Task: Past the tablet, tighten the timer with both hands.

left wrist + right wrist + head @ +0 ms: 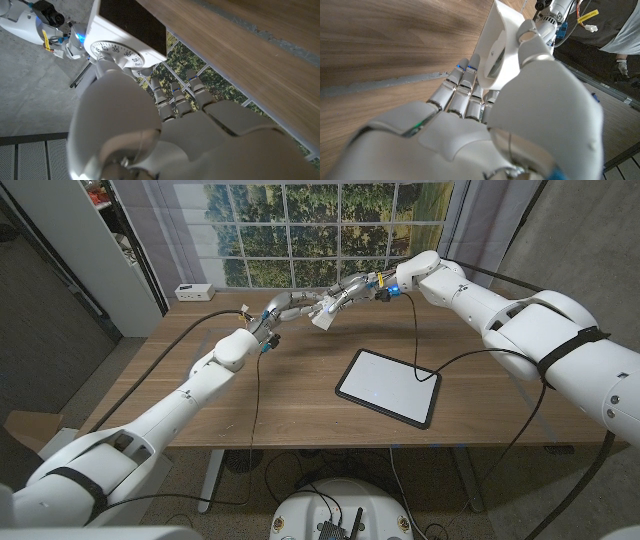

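I stand in an office-like test room. Evidence: brown wooden height-adjustable desk (250,400), gridded window mural of trees (330,230), white storage cabinet (125,250).

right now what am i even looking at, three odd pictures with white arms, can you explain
These are three cameras on one robot that stands at a wooden table. The head view looks down over both white arms. The other two views sit on the wrists and look along the palm side of each hand, so they appear turned.

A tablet lies flat on the table. Past it, the left hand and the right hand meet at a small white timer, raised off the wood. In the left wrist view its numbered dial shows, with the left hand's thumb at it. The right hand grips the timer's body.
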Robot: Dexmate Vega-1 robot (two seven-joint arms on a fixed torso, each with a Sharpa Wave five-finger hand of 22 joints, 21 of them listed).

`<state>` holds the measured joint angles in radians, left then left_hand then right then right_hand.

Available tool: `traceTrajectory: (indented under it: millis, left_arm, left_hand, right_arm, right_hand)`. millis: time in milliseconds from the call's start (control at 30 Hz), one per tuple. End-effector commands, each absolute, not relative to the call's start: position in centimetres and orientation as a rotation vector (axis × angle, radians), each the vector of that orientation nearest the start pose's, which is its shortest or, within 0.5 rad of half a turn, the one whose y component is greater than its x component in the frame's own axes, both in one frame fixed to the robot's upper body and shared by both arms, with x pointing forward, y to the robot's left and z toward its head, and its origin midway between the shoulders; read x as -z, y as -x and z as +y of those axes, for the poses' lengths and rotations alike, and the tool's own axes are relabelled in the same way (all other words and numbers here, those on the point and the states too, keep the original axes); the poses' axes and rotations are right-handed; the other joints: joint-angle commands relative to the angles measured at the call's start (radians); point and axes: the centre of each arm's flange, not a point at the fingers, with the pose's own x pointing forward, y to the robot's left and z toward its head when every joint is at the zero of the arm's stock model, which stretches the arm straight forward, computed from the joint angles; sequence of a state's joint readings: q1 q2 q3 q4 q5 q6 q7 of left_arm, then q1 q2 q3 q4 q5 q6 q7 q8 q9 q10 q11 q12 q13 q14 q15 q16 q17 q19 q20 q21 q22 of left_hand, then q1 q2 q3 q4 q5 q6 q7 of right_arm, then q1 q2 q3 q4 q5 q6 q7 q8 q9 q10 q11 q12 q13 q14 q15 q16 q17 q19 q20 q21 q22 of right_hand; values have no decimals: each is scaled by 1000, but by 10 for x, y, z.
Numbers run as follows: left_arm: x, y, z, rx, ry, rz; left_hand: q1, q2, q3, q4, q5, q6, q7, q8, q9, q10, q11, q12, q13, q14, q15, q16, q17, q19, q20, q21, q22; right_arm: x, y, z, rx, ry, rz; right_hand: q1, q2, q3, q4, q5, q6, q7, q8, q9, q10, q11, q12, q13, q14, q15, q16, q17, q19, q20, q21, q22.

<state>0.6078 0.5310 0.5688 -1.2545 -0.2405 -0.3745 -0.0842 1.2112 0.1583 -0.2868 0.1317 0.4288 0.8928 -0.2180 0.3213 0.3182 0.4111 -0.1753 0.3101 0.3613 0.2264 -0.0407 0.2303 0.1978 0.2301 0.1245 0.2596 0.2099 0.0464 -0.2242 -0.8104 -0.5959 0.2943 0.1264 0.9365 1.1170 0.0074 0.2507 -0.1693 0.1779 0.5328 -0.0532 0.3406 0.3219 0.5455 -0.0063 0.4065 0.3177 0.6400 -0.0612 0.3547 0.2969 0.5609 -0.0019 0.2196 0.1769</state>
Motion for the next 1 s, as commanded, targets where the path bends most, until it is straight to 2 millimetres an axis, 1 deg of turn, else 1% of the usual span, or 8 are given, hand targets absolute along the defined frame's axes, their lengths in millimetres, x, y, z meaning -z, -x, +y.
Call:
traceTrajectory:
  millis: [33,267,433,500,567,700,800,1000]
  left_arm:
    - [-50,-649,205,304,-520,-804]
    - [-54,-647,211,297,-562,-795]
    - [-60,-645,219,289,-611,-782]
    - [-62,-645,221,284,-631,-780]
    - [-65,-645,222,282,-656,-778]
    - [-69,-645,219,284,-687,-783]
    - [-70,-646,215,296,-702,-786]
    - [-71,-646,206,304,-701,-815]
  left_hand:
    - [24,14,11,-12,5,90,-4,24,18,30,-10,11,7,21,-40,8,7,13,-2,13,4]
    - [31,17,14,-12,6,114,-3,34,28,33,-6,10,9,26,-44,9,8,15,-1,15,5]
    - [39,17,17,-14,6,95,1,27,35,19,5,3,11,24,-46,7,9,15,0,16,6]
    - [45,18,20,-15,6,76,4,16,35,2,21,-4,12,23,-45,5,9,14,-1,17,6]
    - [46,18,21,-14,6,71,4,12,34,-4,22,-6,13,20,-46,3,10,14,0,17,6]
    - [55,24,27,-15,7,86,-3,13,33,4,16,-3,14,18,-45,2,11,13,2,17,7]
    - [67,29,35,-19,9,90,-6,10,30,14,8,0,16,16,-46,1,12,13,2,18,7]
    - [97,36,59,-25,11,94,-8,0,23,49,-25,12,20,24,-50,6,17,13,1,21,8]
  right_arm:
    - [-176,-686,-110,-998,792,-323]
    - [-178,-687,-117,-990,782,-320]
    - [-179,-688,-121,-988,779,-316]
    - [-180,-688,-121,-988,778,-318]
    - [-180,-688,-122,-989,775,-318]
    - [-180,-688,-123,-990,770,-318]
    - [-180,-689,-124,-989,767,-318]
    - [-181,-689,-125,-989,755,-315]
  right_hand:
    - [-3,126,11,29,8,47,-69,-3,23,40,-49,23,259,-11,-83,-4,2,-5,1,-4,2]
    - [-16,129,4,37,10,46,-65,-7,21,42,-51,17,253,-14,-85,1,6,-7,2,-6,2]
    - [-23,130,0,40,11,47,-63,-9,19,49,-54,15,250,-11,-89,6,9,-9,2,-6,2]
    - [-25,131,-2,41,12,49,-62,-9,19,54,-54,15,248,-8,-91,9,10,-9,2,-6,2]
    - [-26,131,-2,41,12,48,-60,-10,18,55,-55,14,247,-9,-91,9,10,-9,3,-7,2]
    - [-34,132,-6,46,13,49,-64,-11,17,55,-54,10,244,-13,-95,9,11,-10,3,-7,2]
    - [-37,133,-7,47,14,49,-67,-12,16,54,-59,8,243,-15,-95,9,11,-11,3,-7,3]
    - [-50,134,-9,52,16,51,-72,-15,14,49,-63,0,238,-17,-102,5,7,-10,5,-7,3]
